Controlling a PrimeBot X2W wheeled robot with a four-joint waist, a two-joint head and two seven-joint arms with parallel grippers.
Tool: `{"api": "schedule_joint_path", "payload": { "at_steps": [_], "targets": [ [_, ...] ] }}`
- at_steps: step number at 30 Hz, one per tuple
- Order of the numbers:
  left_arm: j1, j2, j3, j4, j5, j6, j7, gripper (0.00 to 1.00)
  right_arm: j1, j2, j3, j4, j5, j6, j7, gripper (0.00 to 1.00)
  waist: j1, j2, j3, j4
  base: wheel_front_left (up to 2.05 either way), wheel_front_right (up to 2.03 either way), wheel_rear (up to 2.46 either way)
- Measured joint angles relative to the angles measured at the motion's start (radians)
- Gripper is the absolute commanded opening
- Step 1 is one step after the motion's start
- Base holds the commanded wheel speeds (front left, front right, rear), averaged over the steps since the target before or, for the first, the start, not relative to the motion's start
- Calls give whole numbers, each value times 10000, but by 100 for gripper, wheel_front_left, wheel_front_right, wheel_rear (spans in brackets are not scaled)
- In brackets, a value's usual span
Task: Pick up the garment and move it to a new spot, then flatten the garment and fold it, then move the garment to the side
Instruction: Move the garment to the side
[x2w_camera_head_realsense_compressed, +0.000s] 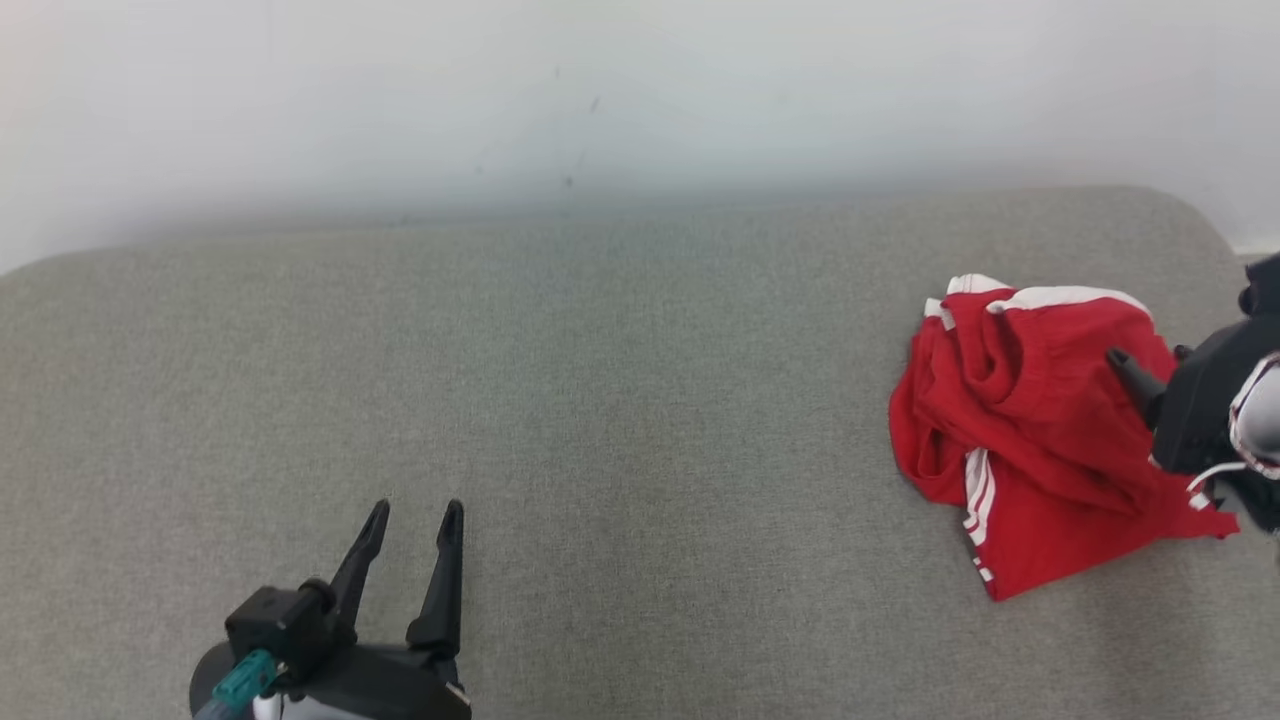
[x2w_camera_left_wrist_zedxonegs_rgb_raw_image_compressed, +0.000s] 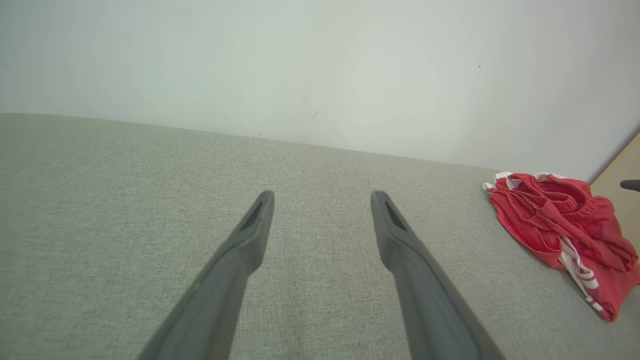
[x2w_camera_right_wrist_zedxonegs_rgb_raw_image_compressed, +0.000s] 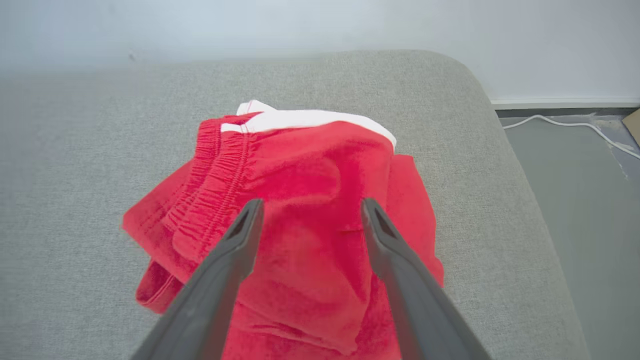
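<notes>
Right pincer (x2w_camera_right_wrist_zedxonegs_rgb_raw_image_compressed: 309, 209), wide open and empty, is poised over the crumpled red garment (x2w_camera_right_wrist_zedxonegs_rgb_raw_image_compressed: 305, 160); the open left pincer (x2w_camera_head_realsense_compressed: 415, 512) sits well apart to the left.

one garment (x2w_camera_head_realsense_compressed: 1040, 420), two claws (x2w_camera_head_realsense_compressed: 416, 508) (x2w_camera_right_wrist_zedxonegs_rgb_raw_image_compressed: 311, 202), one cushion (x2w_camera_head_realsense_compressed: 600, 400)

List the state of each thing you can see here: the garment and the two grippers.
Red garment: crumpled in a heap on the grey cushion, not held.
Left gripper: open, empty, over bare cushion.
Right gripper: open, fingers spread over the garment, gripping nothing.
</notes>
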Motion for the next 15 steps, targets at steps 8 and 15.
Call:
{"api": "schedule_joint_path", "payload": {
  "at_steps": [8,15],
  "targets": [
    [660,380,257,-157,-31,142,-2,100,2239,485,-736,-1576,598,29,-2562,100,0,0,-665,-117,0,0,0],
    [987,673,591,-596,-23,366,-46,100,3940,911,-955,-3532,382,-291,-4656,100,0,0,-863,189,0,0,0]
  ]
}}
